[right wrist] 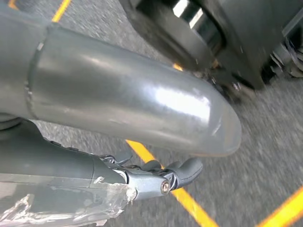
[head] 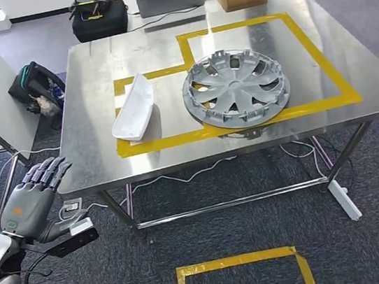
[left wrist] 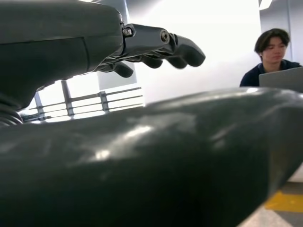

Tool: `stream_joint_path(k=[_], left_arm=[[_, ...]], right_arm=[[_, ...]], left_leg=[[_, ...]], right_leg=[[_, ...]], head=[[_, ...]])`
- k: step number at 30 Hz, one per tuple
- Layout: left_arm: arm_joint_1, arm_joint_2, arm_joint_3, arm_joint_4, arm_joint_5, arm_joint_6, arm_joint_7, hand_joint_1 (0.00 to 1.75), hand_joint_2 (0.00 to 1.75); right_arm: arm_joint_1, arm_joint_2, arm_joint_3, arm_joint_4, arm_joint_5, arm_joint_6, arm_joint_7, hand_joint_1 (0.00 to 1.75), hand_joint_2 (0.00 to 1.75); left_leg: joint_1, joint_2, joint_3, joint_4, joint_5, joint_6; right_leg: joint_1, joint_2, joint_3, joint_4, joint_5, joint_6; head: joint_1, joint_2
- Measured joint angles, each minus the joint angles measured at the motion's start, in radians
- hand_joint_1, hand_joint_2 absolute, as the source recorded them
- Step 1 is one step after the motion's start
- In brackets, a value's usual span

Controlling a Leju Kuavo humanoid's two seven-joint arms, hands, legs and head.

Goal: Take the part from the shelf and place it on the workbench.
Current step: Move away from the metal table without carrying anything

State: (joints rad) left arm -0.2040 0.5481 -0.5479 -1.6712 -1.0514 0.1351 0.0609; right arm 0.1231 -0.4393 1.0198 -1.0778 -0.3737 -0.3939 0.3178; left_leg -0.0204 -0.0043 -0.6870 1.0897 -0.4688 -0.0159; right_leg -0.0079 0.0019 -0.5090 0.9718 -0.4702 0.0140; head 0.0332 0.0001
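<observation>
Steel workbench sits ahead of our left hand, which hangs low off its near-left corner, fingers straight and slightly apart, holding nothing. The white part lies on the bench, up and to the right of that hand, with a grey hubcap further right. Our right hand is down over carpet, fingers out, nothing in it.

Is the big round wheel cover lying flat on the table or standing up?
Lying flat. The wheel cover rests face up on the metal table, its whole round face showing.
</observation>
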Motion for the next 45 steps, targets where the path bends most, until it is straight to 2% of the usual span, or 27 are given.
stream_joint_path(k=[1,2,4,6,8,10,12,14,16,17,18,19,21,23,24,25,27,29,31,32,33,35,37,39,40,43,45], left_arm=[[0.001,0.0,0.001,0.0,0.0,-0.001,0.0,0.0,0.0],[0.004,0.0,0.002,0.0,-0.001,-0.002,0.0,0.0,0.0],[0.008,0.0,0.002,0.0,-0.002,-0.006,0.0,0.0,0.0],[0.01,0.0,0.004,0.0,-0.002,-0.009,0.0,0.0,0.0],[0.008,0.0,0.009,-0.001,-0.002,-0.009,0.0,0.0,0.0],[0.006,0.0,0.014,-0.002,-0.003,-0.009,0.0,0.0,0.0],[0.007,0.0,0.014,-0.002,-0.003,-0.01,0.0,0.0,0.0],[0.008,-0.001,0.014,-0.002,-0.003,-0.01,-0.001,0.0,0.0],[0.009,-0.002,0.014,-0.002,-0.003,-0.01,-0.001,0.0,0.0],[0.009,-0.003,0.014,-0.002,-0.003,-0.012,-0.001,0.0,0.0],[0.01,-0.004,0.013,-0.002,-0.003,-0.013,-0.001,0.0,0.0],[0.01,-0.005,0.013,-0.002,-0.003,-0.016,-0.001,0.0,0.0],[0.011,-0.005,0.013,-0.002,-0.003,-0.021,-0.001,0.0,0.0],[0.01,-0.005,0.016,-0.003,-0.003,-0.025,-0.001,0.0,0.0],[0.009,-0.004,0.017,-0.003,-0.003,-0.026,-0.001,0.0,0.0],[0.008,-0.004,0.019,-0.003,-0.003,-0.027,-0.001,0.0,0.0],[0.008,-0.004,0.019,-0.003,-0.003,-0.028,-0.001,0.0,0.0],[0.011,-0.003,0.019,-0.003,-0.002,-0.029,-0.001,0.0,0.0],[0.013,-0.002,0.019,-0.003,-0.001,-0.031,-0.001,0.0,0.0],[0.013,-0.003,0.019,-0.003,0.001,-0.033,-0.001,0.0,0.0],[0.014,-0.003,0.019,-0.003,0.002,-0.035,0.0,0.0,0.0],[0.015,-0.004,0.019,-0.003,0.004,-0.041,0.003,0.0,0.0],[0.014,-0.005,0.02,-0.004,0.002,-0.045,0.007,0.0,0.0],[0.011,-0.005,0.022,-0.004,-0.002,-0.046,0.012,0.0,0.0],[0.009,-0.005,0.023,-0.004,-0.004,-0.046,0.015,0.0,0.0],[0.009,-0.004,0.025,-0.005,-0.013,-0.047,0.02,0.0,0.0],[0.011,-0.004,0.025,-0.006,-0.017,-0.047,0.02,0.0,0.0]], right_arm=[[0.0,0.0,0.003,-0.001,-0.004,-0.003,-0.001,0.0,0.0],[0.0,-0.001,0.006,-0.003,-0.008,-0.005,-0.001,0.0,0.0],[0.0,-0.001,0.011,-0.004,-0.016,-0.01,-0.002,0.0,0.0],[-0.001,-0.002,0.014,-0.005,-0.02,-0.013,-0.003,0.0,0.0],[-0.001,-0.002,0.016,-0.008,-0.021,-0.016,-0.003,0.0,0.0],[-0.001,-0.003,0.018,-0.012,-0.021,-0.017,-0.004,0.0,0.0],[0.001,-0.004,0.023,-0.012,-0.021,-0.018,-0.004,0.0,0.0],[0.004,-0.005,0.029,-0.012,-0.022,-0.017,-0.004,0.0,0.0],[0.004,-0.006,0.033,-0.013,-0.025,-0.018,-0.004,0.0,0.0],[0.003,-0.007,0.034,-0.013,-0.028,-0.02,-0.004,0.0,0.0],[0.002,-0.008,0.034,-0.013,-0.031,-0.023,-0.004,0.0,0.0],[0.002,-0.01,0.035,-0.014,-0.035,-0.026,-0.005,0.0,0.0],[0.0,-0.014,0.037,-0.018,-0.041,-0.031,-0.001,0.0,0.0],[-0.005,-0.019,0.039,-0.028,-0.045,-0.034,0.01,0.0,0.0],[-0.008,-0.022,0.041,-0.035,-0.046,-0.036,0.016,0.0,0.0],[-0.01,-0.024,0.042,-0.041,-0.047,-0.038,0.02,0.0,0.0],[-0.012,-0.027,0.045,-0.047,-0.047,-0.04,0.027,0.0,0.0],[-0.013,-0.029,0.05,-0.051,-0.048,-0.043,0.032,0.0,0.0],[-0.015,-0.03,0.054,-0.055,-0.049,-0.045,0.033,0.0,0.0],[-0.015,-0.031,0.055,-0.056,-0.05,-0.045,0.033,0.0,0.0],[-0.015,-0.031,0.056,-0.057,-0.051,-0.046,0.033,0.0,0.0],[-0.016,-0.031,0.059,-0.057,-0.053,-0.046,0.033,0.0,0.0],[-0.017,-0.031,0.062,-0.057,-0.054,-0.047,0.033,0.0,0.0],[-0.018,-0.032,0.064,-0.061,-0.055,-0.047,0.034,0.0,0.0],[-0.019,-0.032,0.065,-0.063,-0.055,-0.048,0.033,0.0,0.0],[-0.019,-0.034,0.072,-0.066,-0.058,-0.051,0.034,0.0,0.0],[-0.017,-0.037,0.077,-0.069,-0.061,-0.052,0.034,0.0,0.0]], left_leg=[[0.006,0.0,-0.013,0.069,-0.05,-0.006],[0.011,0.001,-0.02,0.128,-0.077,-0.011],[0.018,0.001,0.0,0.171,-0.054,-0.017],[0.023,0.001,0.087,0.081,-0.003,-0.016],[0.022,0.001,0.205,-0.079,-0.01,-0.008],[0.017,0.0,0.254,-0.166,-0.029,0.004],[0.015,0.003,0.237,-0.174,-0.012,0.019],[0.016,0.006,0.213,-0.177,0.014,0.035],[0.013,0.007,0.181,-0.177,0.042,0.044],[0.011,0.007,0.163,-0.176,0.057,0.045],[0.009,0.007,0.144,-0.175,0.071,0.046],[0.007,0.007,0.125,-0.174,0.086,0.046],[0.004,0.007,0.09,-0.17,0.113,0.042],[0.0,0.007,0.063,-0.16,0.136,0.034],[-0.002,0.007,0.056,-0.156,0.148,0.031],[-0.003,0.007,0.049,-0.153,0.158,0.029],[-0.001,0.007,0.039,-0.149,0.169,0.022],[0.003,0.007,0.017,-0.102,0.105,0.007],[0.008,0.006,-0.019,0.022,-0.007,-0.006],[0.011,0.006,-0.036,0.095,-0.043,-0.01],[0.013,0.006,-0.046,0.154,-0.053,-0.012],[0.017,0.006,-0.024,0.184,-0.01,-0.012],[0.018,0.006,0.069,0.077,0.032,-0.005],[0.016,0.006,0.182,-0.076,0.017,0.006],[0.014,0.006,0.214,-0.125,0.002,0.012],[0.013,0.007,0.219,-0.162,0.001,0.031],[0.015,0.008,0.209,-0.166,0.017,0.044]], right_leg=[[-0.001,-0.001,-0.017,0.001,0.015,-0.001],[-0.002,-0.002,-0.035,0.002,0.029,0.0],[-0.005,-0.004,-0.071,0.005,0.055,0.005],[-0.007,-0.004,-0.103,0.009,0.079,0.013],[-0.007,-0.004,-0.121,0.009,0.102,0.022],[-0.008,-0.003,-0.128,0.0,0.128,0.035],[-0.012,-0.003,-0.137,-0.007,0.14,0.048],[-0.013,-0.002,-0.159,0.042,0.072,0.055],[-0.011,-0.002,-0.19,0.171,-0.043,0.056],[-0.009,-0.002,-0.199,0.24,-0.076,0.056],[-0.008,-0.002,-0.198,0.291,-0.083,0.056],[-0.006,-0.002,-0.184,0.312,-0.065,0.054],[-0.003,-0.001,-0.102,0.246,-0.009,0.049],[-0.001,0.0,0.024,0.083,-0.019,0.045],[0.0,0.001,0.065,0.019,-0.037,0.043],[0.002,0.002,0.083,-0.018,-0.052,0.042],[0.002,0.002,0.065,-0.019,-0.046,0.031],[-0.001,-0.002,0.04,-0.014,-0.027,0.014],[-0.002,-0.004,0.014,-0.013,-0.003,0.003],[-0.002,-0.005,-0.001,-0.013,0.01,0.002],[-0.002,-0.005,-0.016,-0.012,0.022,0.002],[-0.003,-0.005,-0.047,-0.01,0.046,0.006],[-0.003,-0.006,-0.069,-0.01,0.065,0.013],[0.0,-0.006,-0.081,-0.007,0.079,0.022],[0.001,-0.006,-0.086,-0.005,0.087,0.027],[-0.001,-0.006,-0.107,0.005,0.097,0.043],[-0.002,-0.004,-0.142,0.077,0.047,0.05]], head=[[-0.002,0.0],[-0.002,0.0],[-0.003,0.0],[-0.004,0.0],[-0.003,0.0],[-0.003,0.0],[-0.003,0.0],[0.0,0.0],[0.002,0.0],[0.002,0.0],[0.002,0.0],[0.002,0.0],[0.002,0.0],[0.002,0.0],[0.001,0.0],[0.001,0.0],[0.001,0.0],[-0.002,0.0],[-0.005,0.0],[-0.006,0.0],[-0.006,0.0],[-0.008,0.0],[-0.008,0.0],[-0.007,0.0],[-0.006,0.0],[-0.005,0.0],[-0.004,0.0]])
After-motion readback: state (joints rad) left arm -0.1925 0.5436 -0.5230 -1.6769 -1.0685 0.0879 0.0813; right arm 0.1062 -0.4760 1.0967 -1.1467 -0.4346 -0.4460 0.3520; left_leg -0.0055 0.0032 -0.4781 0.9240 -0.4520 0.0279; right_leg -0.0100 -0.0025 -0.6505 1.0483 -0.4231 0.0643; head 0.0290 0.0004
